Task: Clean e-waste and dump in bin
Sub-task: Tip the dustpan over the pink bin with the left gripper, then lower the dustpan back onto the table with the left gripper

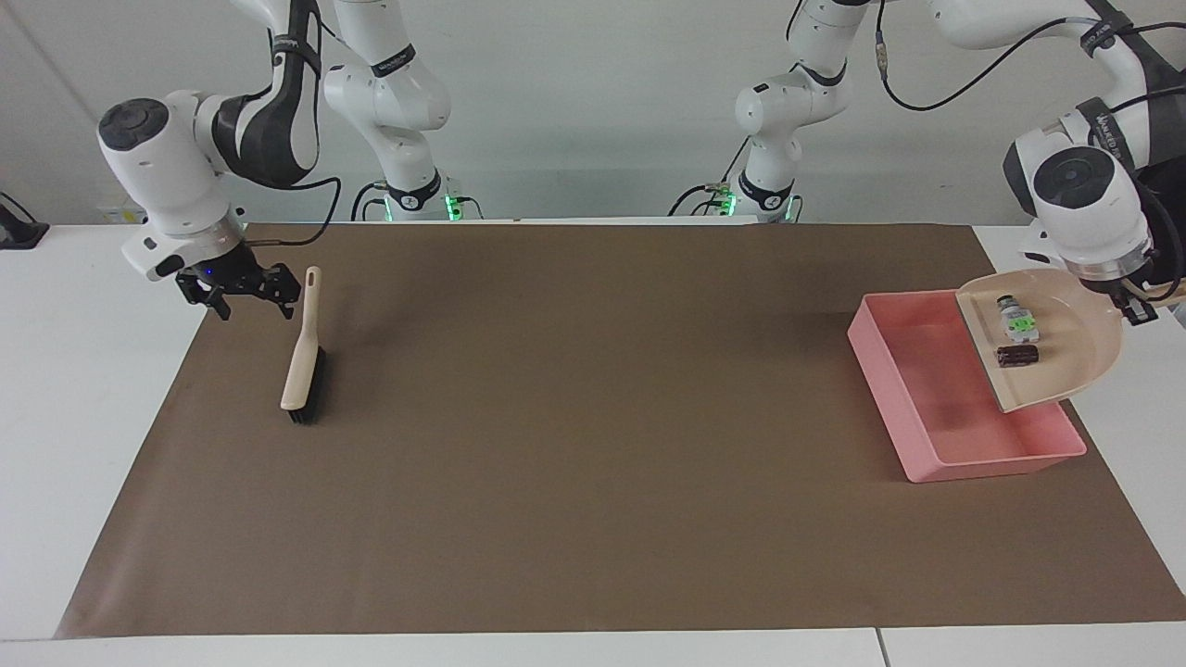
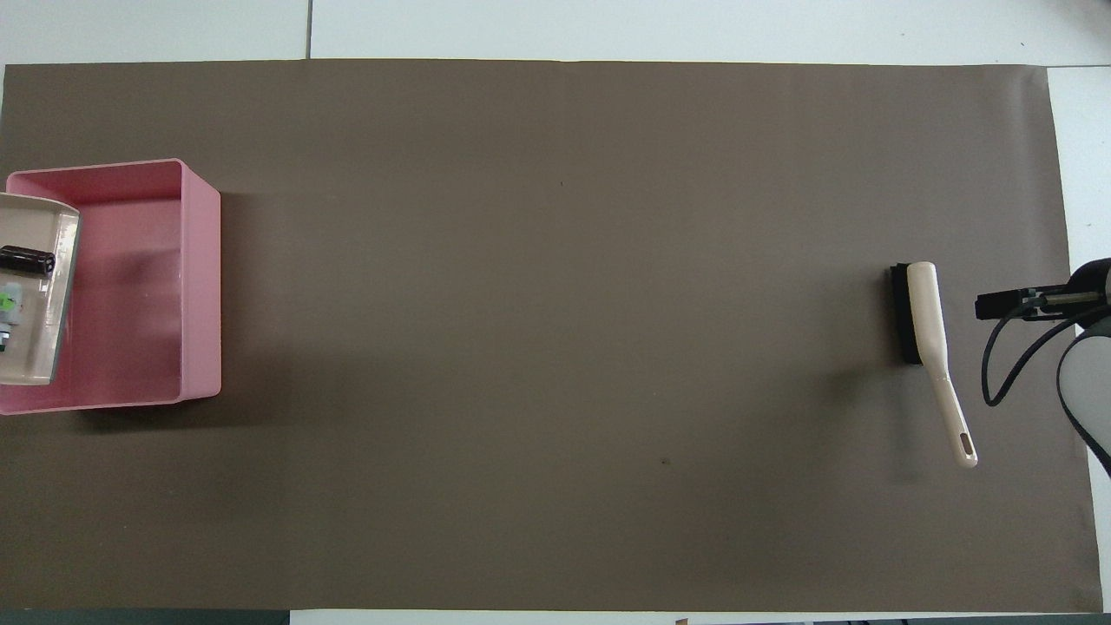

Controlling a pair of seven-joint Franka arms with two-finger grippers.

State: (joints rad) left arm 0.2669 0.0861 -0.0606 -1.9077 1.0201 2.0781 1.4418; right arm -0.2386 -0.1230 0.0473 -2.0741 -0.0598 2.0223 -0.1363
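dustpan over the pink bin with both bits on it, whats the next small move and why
Probably tip the dustpan further toward the bin. The left pincer holds its handle, and the green-marked piece and black block lie on it near its lower edge over the bin. The brush lies released on the mat beside the open right pincer.

A pink bin (image 1: 927, 435) is sitting on a brown mat (image 1: 593, 445). A beige dustpan (image 1: 1075, 357) is carrying one whitish-grey and green piece (image 1: 1016, 318) and one black piece (image 1: 1016, 355). A beige brush (image 1: 303, 357) is showing black bristles.
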